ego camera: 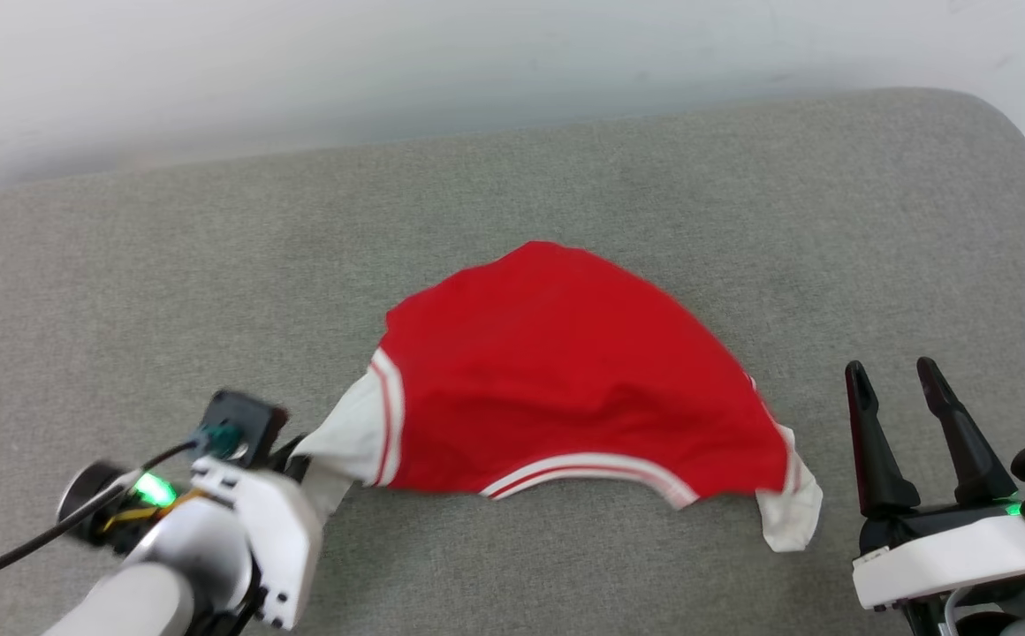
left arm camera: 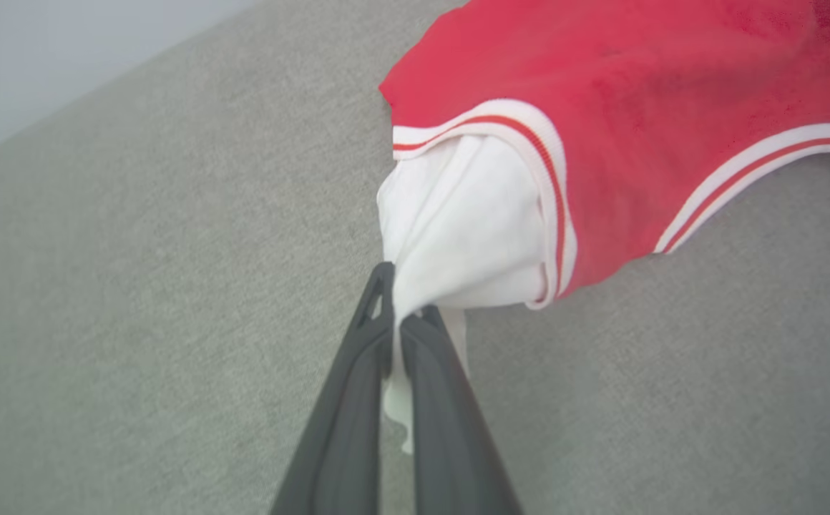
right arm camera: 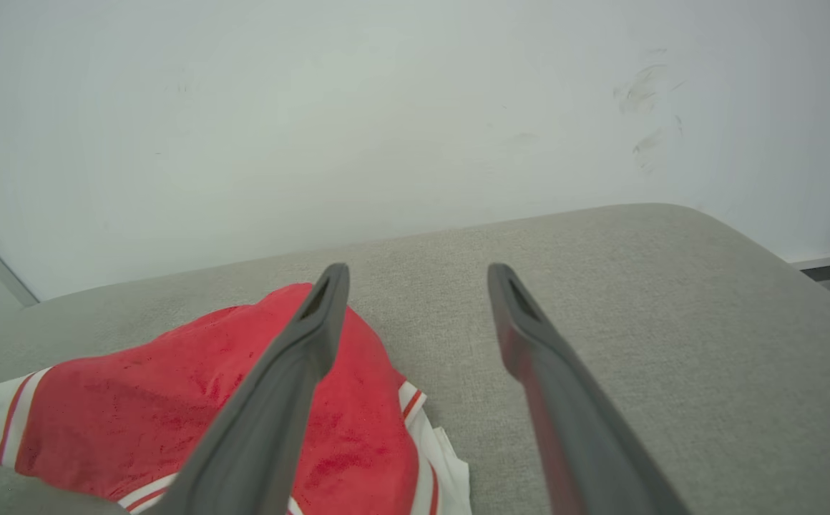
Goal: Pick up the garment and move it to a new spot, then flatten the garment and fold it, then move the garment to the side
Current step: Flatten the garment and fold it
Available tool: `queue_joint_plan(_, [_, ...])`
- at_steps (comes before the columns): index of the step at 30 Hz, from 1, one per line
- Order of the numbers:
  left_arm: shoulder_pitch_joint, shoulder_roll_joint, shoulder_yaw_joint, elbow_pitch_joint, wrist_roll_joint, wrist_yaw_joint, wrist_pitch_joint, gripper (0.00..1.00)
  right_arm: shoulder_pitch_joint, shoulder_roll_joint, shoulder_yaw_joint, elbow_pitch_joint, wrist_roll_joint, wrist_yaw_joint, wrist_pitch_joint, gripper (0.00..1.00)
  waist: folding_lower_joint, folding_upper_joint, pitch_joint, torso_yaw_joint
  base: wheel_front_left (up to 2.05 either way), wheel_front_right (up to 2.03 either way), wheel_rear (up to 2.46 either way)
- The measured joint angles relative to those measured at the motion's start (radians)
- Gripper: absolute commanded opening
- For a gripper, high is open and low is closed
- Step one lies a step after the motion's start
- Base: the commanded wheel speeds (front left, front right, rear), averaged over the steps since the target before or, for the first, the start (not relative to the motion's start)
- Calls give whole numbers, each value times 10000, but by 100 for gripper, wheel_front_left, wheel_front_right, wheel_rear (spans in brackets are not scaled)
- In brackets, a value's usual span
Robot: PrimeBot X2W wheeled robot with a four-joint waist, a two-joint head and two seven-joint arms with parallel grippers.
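The garment [ego camera: 565,371] is a red shirt with white sleeves and red-white striped trim, lying in a rumpled mound on the grey cushion; no lettering shows. Its left white sleeve [left arm camera: 458,222] is pinched between the dark fingers of my left gripper [left arm camera: 404,318], which is shut on it at the lower left of the head view, where the gripper [ego camera: 300,455] is mostly hidden behind its own wrist. My right gripper [ego camera: 892,371] stands open to the right of the garment, apart from it, fingers [right arm camera: 315,322] spread with nothing between them. The garment's right sleeve [ego camera: 791,512] lies loose.
The grey cushion [ego camera: 124,291] spreads wide on all sides of the garment, with a rounded corner at the far right [ego camera: 990,115]. A pale wall [ego camera: 389,62] rises right behind it. A dark cable [ego camera: 18,548] trails from my left wrist.
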Motion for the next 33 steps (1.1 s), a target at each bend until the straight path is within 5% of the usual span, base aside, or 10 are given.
queue_joint_plan(7, [1992, 470, 709, 82, -809, 1118, -566, 0, 147, 0, -244, -132, -40, 0, 257, 100, 0, 0, -148, 177, 0, 0, 0])
queue_joint_plan(12, [2574, 77, 911, 662, -1429, 1024, -1202, 0, 218, 2, -533, -213, -71, 0, 380, 100, 0, 0, -217, 147, 0, 0, 0])
queue_joint_plan(13, [2624, -73, 911, 773, -1490, 986, -1327, 20, 232, 2, -608, -222, -71, 0, 451, 100, 0, 0, -251, 138, 0, 0, 0])
queue_joint_plan(14, [2658, -257, 999, 882, -1584, 993, -1517, 73, 257, 2, -685, -240, -71, 0, 472, 100, 0, 0, -289, 134, 0, 0, 0])
queue_joint_plan(15, [2668, -431, 1066, 961, -1687, 991, -1703, 100, 290, 2, -767, -259, -75, 0, 516, 100, 0, 0, -334, 139, 0, 0, 0])
queue_joint_plan(24, [2775, -811, 1643, 1097, -1453, 1501, -3292, 100, 668, -36, -1277, -364, -86, 0, 1371, 100, -1, 0, -991, 181, 0, 0, 0])
queue_joint_plan(33, [3133, -1101, 2412, -29, -1220, 2104, -4957, 100, 1279, -650, -1450, -416, 571, 0, 4046, 100, -1, 0, -1461, 359, 0, 0, 0])
